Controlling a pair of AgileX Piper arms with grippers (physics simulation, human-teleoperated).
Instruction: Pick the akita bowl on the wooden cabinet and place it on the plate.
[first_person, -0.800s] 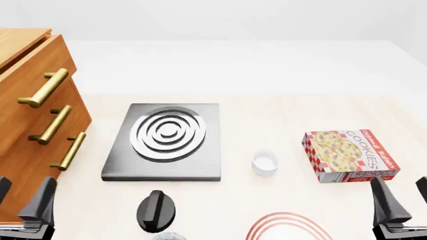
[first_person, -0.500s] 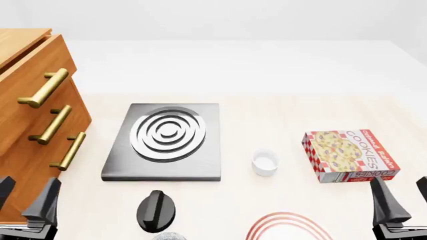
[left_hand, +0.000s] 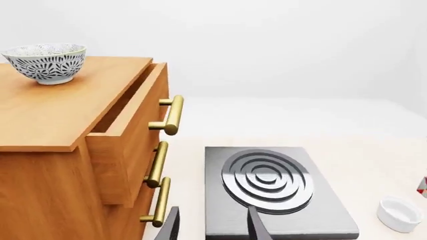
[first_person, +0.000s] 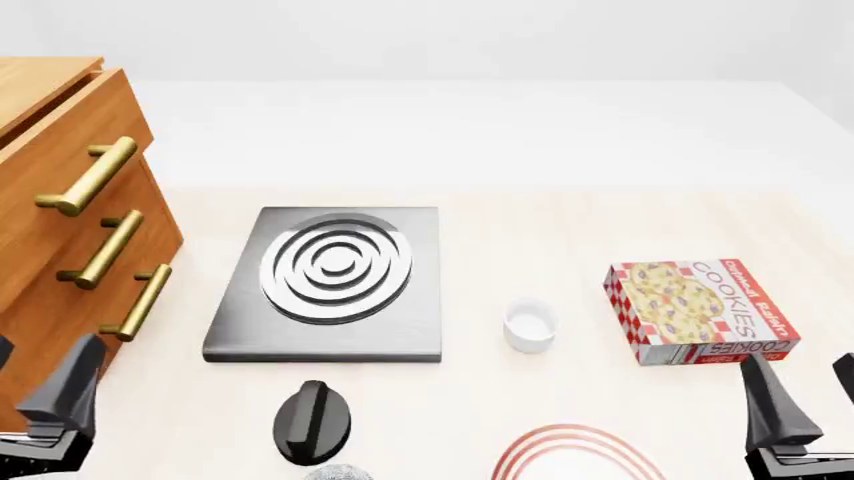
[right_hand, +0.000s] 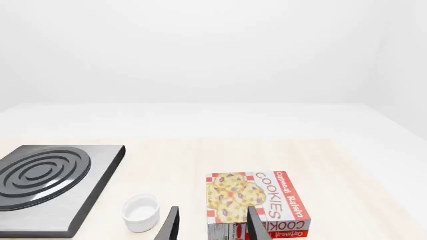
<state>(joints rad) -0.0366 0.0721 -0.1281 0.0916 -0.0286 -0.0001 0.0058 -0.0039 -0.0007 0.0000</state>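
Akita bowl (left_hand: 45, 63) upright on top of the wooden cabinet (left_hand: 73, 150) at the counter's (first_person: 534, 230) left, plate (first_person: 577, 452) partly visible at the near edge, left tool (left_hand: 212, 226) spread and empty beside the cabinet, right tool (right_hand: 212, 226) spread, empty, near the cookie box (right_hand: 259, 202)

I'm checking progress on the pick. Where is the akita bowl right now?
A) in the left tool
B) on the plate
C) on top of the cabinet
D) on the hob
C: the bowl sits on the cabinet's top, near its back corner, in the left wrist view.
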